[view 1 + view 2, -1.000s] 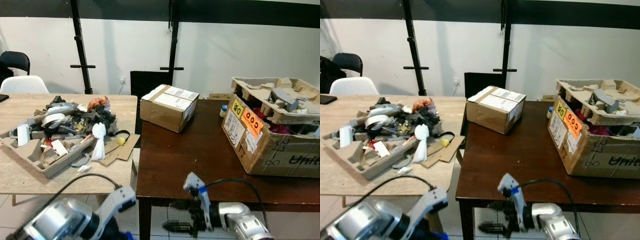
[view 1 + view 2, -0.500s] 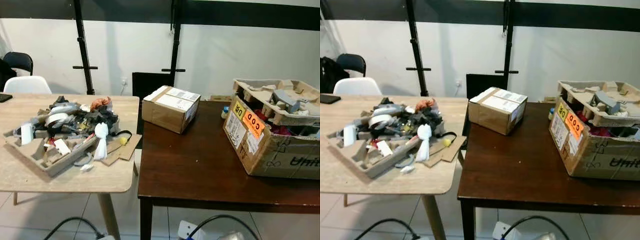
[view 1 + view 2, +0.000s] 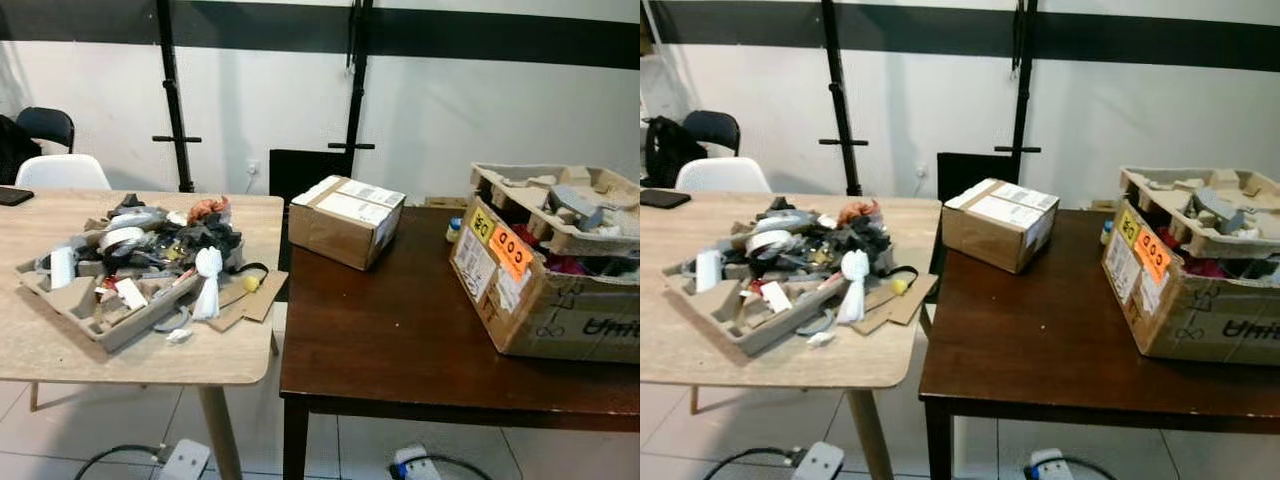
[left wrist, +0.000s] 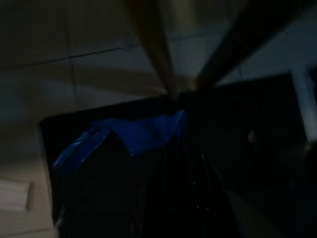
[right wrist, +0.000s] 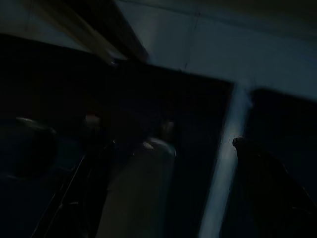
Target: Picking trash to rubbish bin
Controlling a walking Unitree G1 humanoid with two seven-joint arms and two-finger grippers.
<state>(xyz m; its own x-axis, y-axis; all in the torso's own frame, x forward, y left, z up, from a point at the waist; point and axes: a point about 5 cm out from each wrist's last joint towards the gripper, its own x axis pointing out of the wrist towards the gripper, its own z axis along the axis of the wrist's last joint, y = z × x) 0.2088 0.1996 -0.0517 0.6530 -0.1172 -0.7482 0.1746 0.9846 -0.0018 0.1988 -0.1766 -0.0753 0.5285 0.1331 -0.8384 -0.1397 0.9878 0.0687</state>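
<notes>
A heap of trash (image 3: pixel 160 245) lies in a grey moulded pulp tray (image 3: pixel 95 318) on the light wooden table (image 3: pixel 60 350) at the left. The heap holds tape rolls, dark scraps, a white knotted bag (image 3: pixel 205 280) and a small yellow ball (image 3: pixel 248 284). Both arms hang low below the tables, with a white wrist part of the left (image 3: pixel 185 460) and of the right (image 3: pixel 410 467) at the bottom edge. The left wrist view is very dark. It looks at a dark bin with a blue liner (image 4: pixel 124 141) on the tiled floor by table legs.
A dark brown table (image 3: pixel 400 340) stands to the right, a narrow gap away from the light one. It carries a small sealed carton (image 3: pixel 345 220) and a big open carton (image 3: pixel 545 270) stuffed with pulp trays. A white chair (image 3: pixel 60 172), a black chair and black stands line the wall.
Both arms have dropped from in front of the tables to below the bottom edge. The whole picture has shifted a little, so the camera moved.
</notes>
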